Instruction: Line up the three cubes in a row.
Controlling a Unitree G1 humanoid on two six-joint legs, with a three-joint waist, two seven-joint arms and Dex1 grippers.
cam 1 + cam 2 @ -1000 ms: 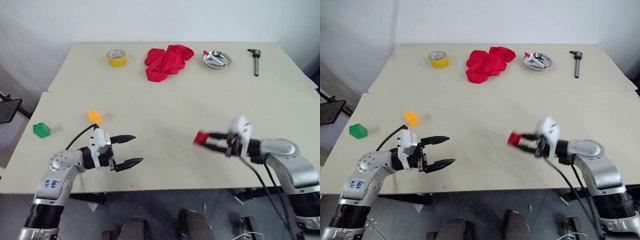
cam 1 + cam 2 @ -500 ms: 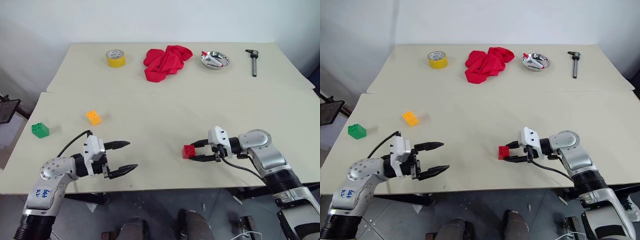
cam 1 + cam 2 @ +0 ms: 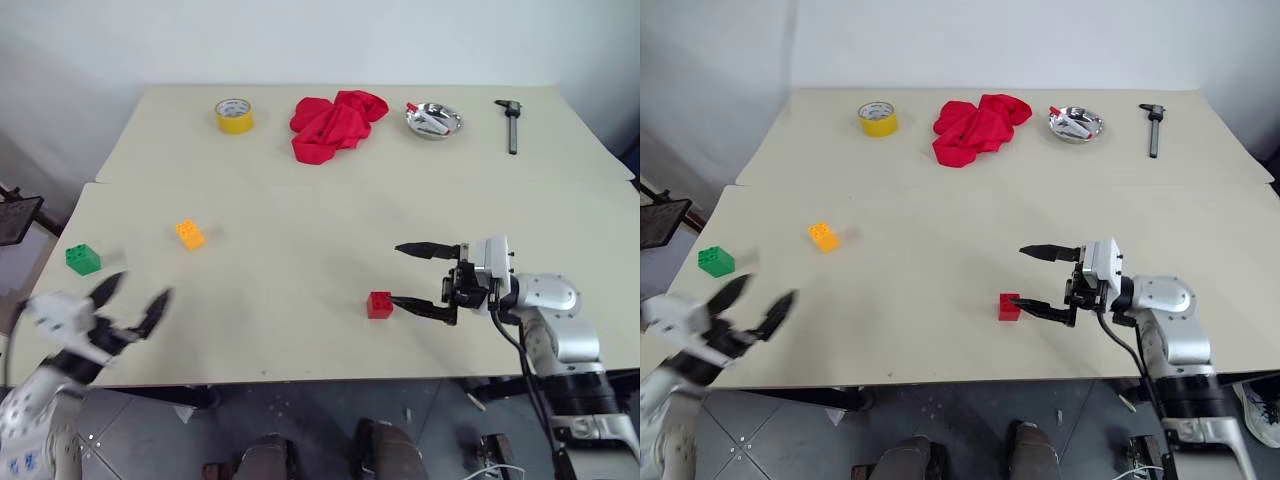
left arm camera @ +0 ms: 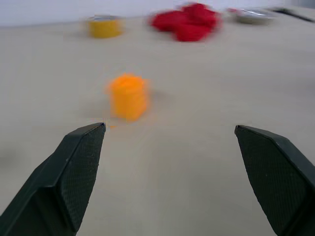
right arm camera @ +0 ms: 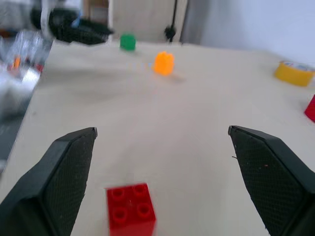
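The red cube (image 3: 379,305) lies studs-up on the near table, right in front of my right gripper (image 3: 396,274). That gripper is open and points left, its nearer fingertip close beside the cube; I cannot tell whether they touch. In the right wrist view the red cube (image 5: 131,215) sits low between the fingers, free of them. The orange-yellow cube (image 3: 189,234) and the green cube (image 3: 83,259) rest apart at the table's left. My left gripper (image 3: 143,285) is open and empty at the front left corner, facing the orange-yellow cube (image 4: 128,96).
On the far table stand a yellow tape roll (image 3: 233,115), a crumpled red cloth (image 3: 335,123), a metal dish (image 3: 433,119) and a black caliper (image 3: 511,123). A seam separates the two tables (image 3: 300,190).
My right gripper has opened and let go of the red cube, which now rests on the table. My left arm has swung out to the left front corner, still open.
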